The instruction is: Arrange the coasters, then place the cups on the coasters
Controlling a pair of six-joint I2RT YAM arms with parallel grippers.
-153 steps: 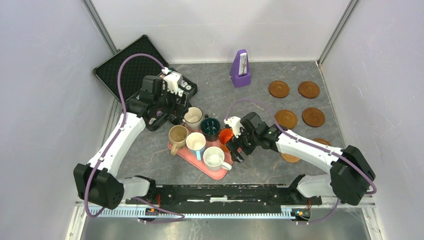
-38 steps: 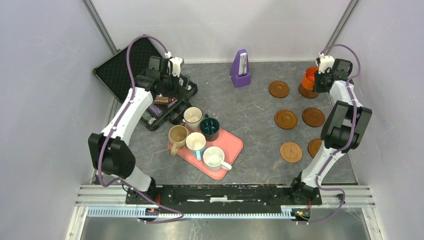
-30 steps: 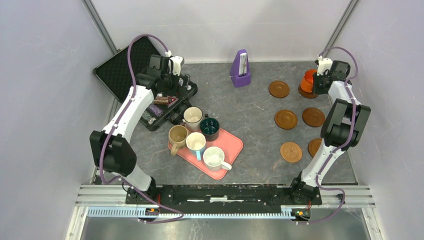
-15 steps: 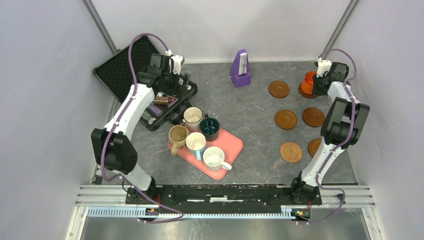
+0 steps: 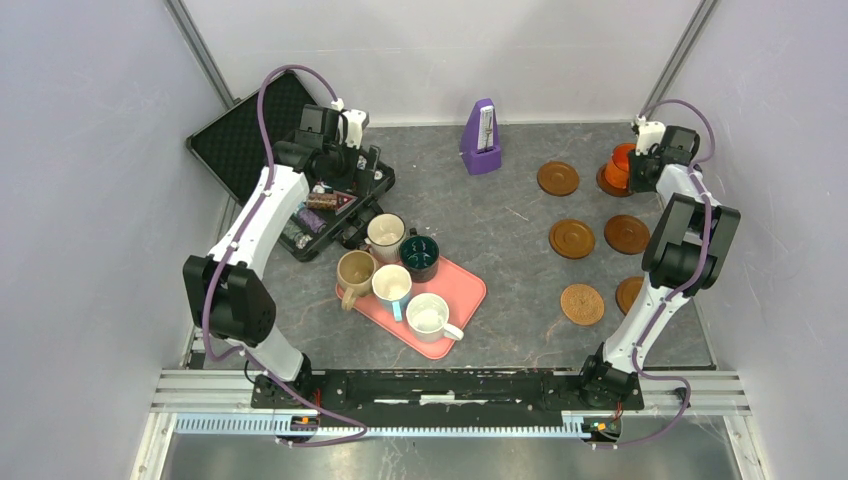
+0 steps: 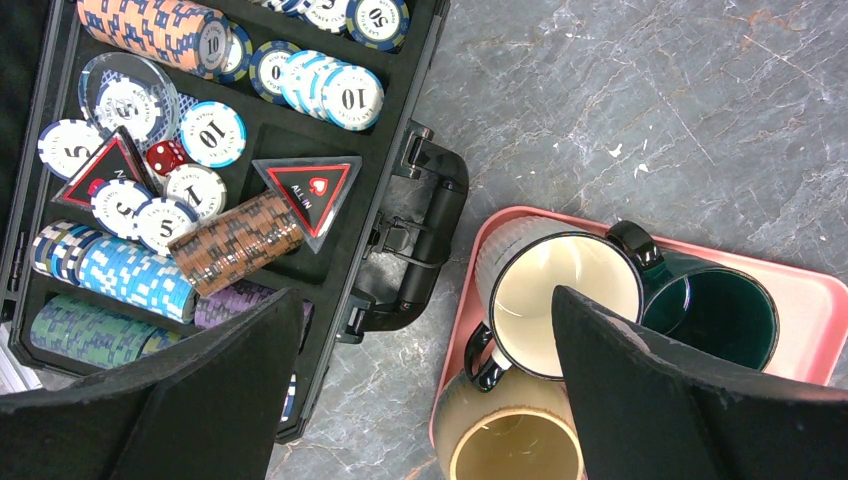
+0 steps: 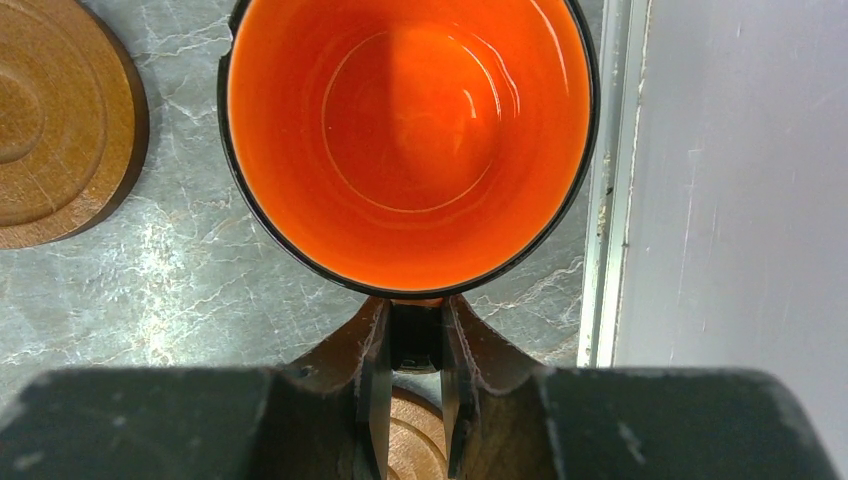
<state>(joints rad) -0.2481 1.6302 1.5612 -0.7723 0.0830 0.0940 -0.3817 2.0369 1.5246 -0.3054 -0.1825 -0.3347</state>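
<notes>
My right gripper [image 5: 640, 165] [image 7: 415, 340] is shut on the handle of the orange cup [image 5: 620, 163] [image 7: 410, 130], at the back right coaster [image 5: 606, 184] [image 7: 415, 430]. I cannot tell if the cup rests on it. More dark coasters [image 5: 558, 178] [image 5: 572, 238] [image 5: 627, 234] [image 7: 50, 130] lie nearby, with a tan patterned one [image 5: 582, 304] nearer. My left gripper [image 5: 340, 150] [image 6: 422, 300] is open and holds nothing, high over the case edge. The white dark-rimmed cup [image 5: 386, 235] [image 6: 565, 300], the teal [image 5: 420, 255] [image 6: 720, 315], tan [image 5: 355, 272] [image 6: 510, 450], light blue [image 5: 392, 284] and white [image 5: 430, 316] cups crowd the pink tray [image 5: 468, 292] [image 6: 810, 320].
An open black case of poker chips [image 5: 330, 200] [image 6: 200, 150] lies at the back left. A purple metronome [image 5: 482, 140] stands at the back middle. The right wall and its rail [image 7: 600, 200] run close beside the orange cup. Another coaster [image 5: 628, 293] is partly hidden by the right arm.
Five seconds ago the right gripper was open at the orange cup beside the tray; it now holds it at the back right coaster. Over the last second both arms have barely moved.
</notes>
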